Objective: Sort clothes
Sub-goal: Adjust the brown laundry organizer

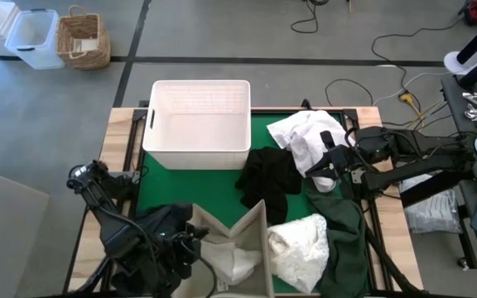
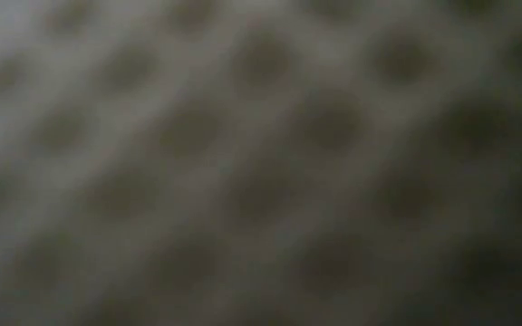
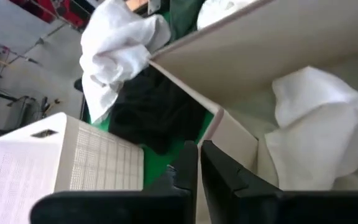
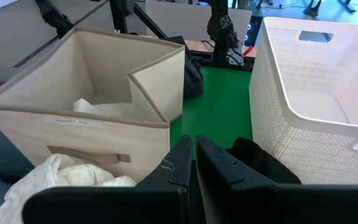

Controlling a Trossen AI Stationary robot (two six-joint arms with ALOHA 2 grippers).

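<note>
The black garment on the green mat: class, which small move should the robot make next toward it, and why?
Probably open the right tool and lower it onto the black garment. Both tools are shut and hold nothing; the left tool sits by the beige fabric bin, where a white garment already lies, and the black one lies unsorted beside the right arm.

A crumpled white garment [image 1: 305,136] lies at two o'clock, a black garment [image 1: 269,175] bunched at centre, a dark green garment [image 1: 339,228] and another white one [image 1: 298,240] at five o'clock.
</note>
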